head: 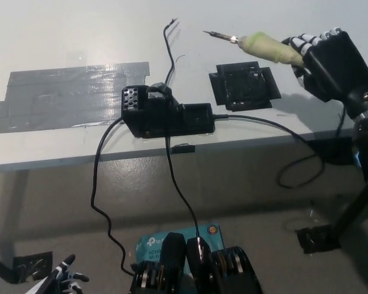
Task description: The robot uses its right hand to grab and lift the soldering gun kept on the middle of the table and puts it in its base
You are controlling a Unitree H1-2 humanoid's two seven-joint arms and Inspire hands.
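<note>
The white left hand (64, 277) rests low at the lower left, fingers spread and released. On the bench (80, 37) sits the black base (165, 114). Farther off, the black right hand (328, 61), fingers grasping the soldering gun (264, 46), holds it above the bench.

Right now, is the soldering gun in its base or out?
Out: the right hand holds the soldering gun above the table.

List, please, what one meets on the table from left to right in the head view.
Grey tape patch → black soldering station base → black square mat → soldering gun → right hand holding it.
</note>
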